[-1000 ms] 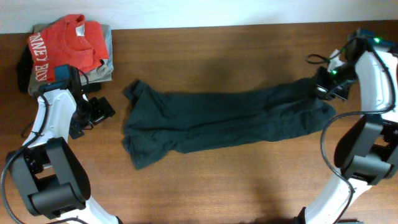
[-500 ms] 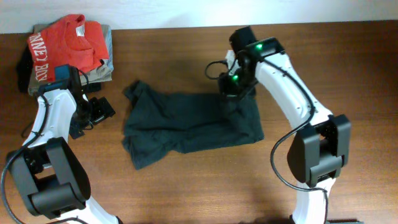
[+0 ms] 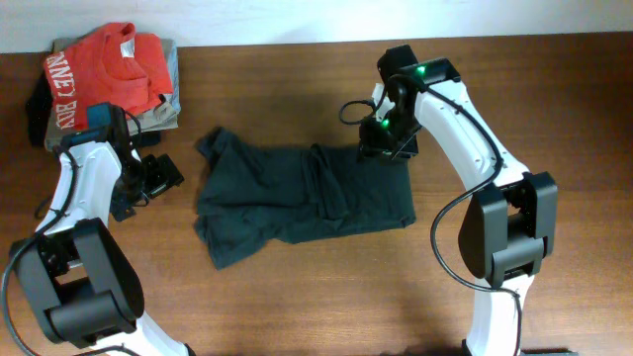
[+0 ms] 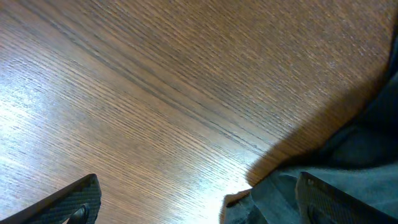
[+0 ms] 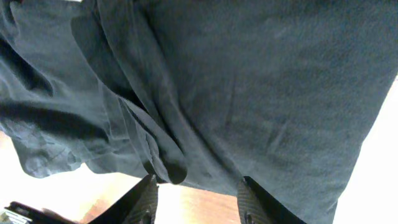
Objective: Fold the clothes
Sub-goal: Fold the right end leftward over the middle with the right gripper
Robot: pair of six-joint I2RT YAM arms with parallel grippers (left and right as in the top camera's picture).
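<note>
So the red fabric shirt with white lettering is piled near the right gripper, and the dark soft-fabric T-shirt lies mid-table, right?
No, the overhead view shows the red fabric shirt near the left gripper; the dark soft-fabric T-shirt does lie mid-table.

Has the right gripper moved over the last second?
Yes. The right gripper swung left, much closer to the red shirt, and now sits over the folded right edge of the dark T-shirt.

Robot lab: wood table (image 3: 297,297), plain white wall (image 3: 297,15).

red shirt (image 3: 107,65): white lettering (too small to read)
</note>
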